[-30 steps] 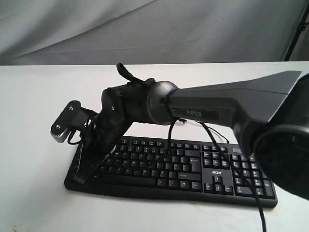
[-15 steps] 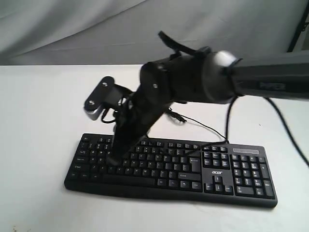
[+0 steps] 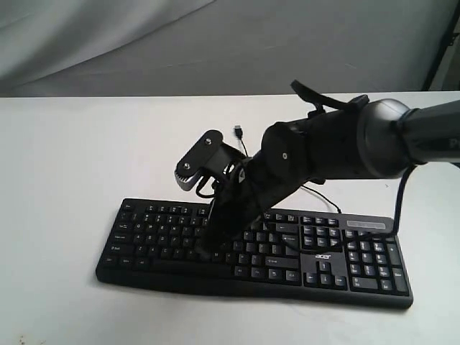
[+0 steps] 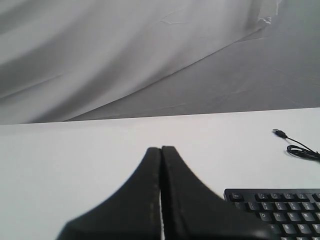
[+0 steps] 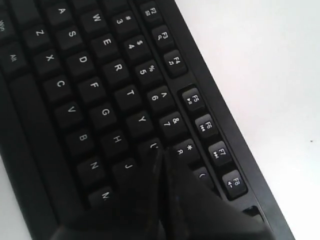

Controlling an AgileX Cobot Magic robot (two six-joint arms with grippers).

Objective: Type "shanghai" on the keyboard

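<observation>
The right arm hides the middle keys of the keyboard, centre frame. Which key the right gripper touches is unclear.

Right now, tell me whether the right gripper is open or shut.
Shut. In the right wrist view the fingers of the right gripper meet along a thin seam, with no gap, over the keyboard.

Your exterior camera looks down from the near side over the whole keyboard and surface. Left wrist camera sits low, facing the far backdrop — sharing only a keyboard corner. Right wrist camera hangs close over the letter keys.
</observation>
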